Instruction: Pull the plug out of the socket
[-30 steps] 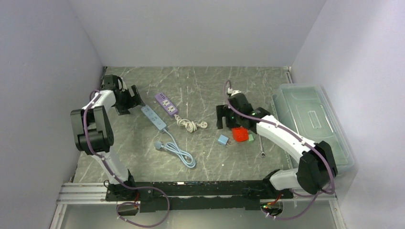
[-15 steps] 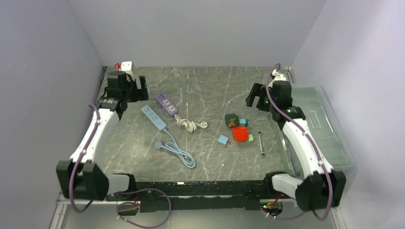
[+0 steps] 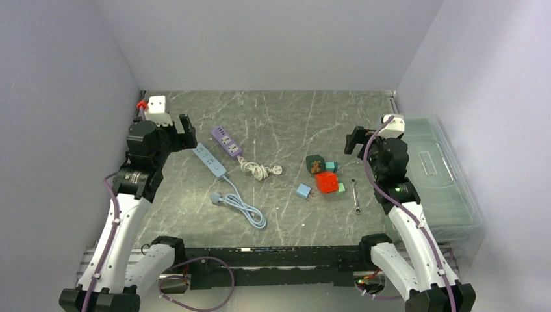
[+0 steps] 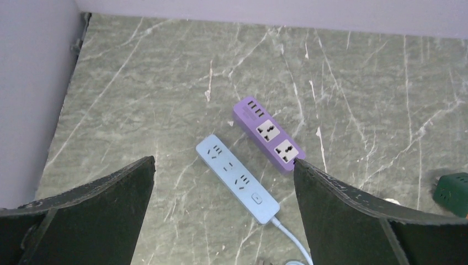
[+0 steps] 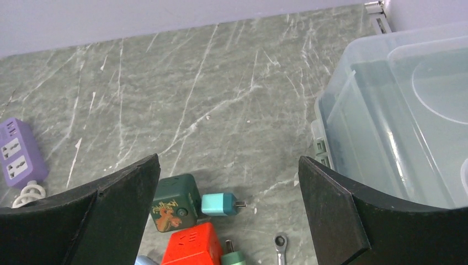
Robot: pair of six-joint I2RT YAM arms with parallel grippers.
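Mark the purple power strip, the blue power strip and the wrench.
purple power strip [image 4: 274,138], left wrist view, top face between its two sockets
blue power strip [image 4: 236,176], left wrist view, middle of its top face
wrench [image 3: 355,196], top external view, middle of its shaft
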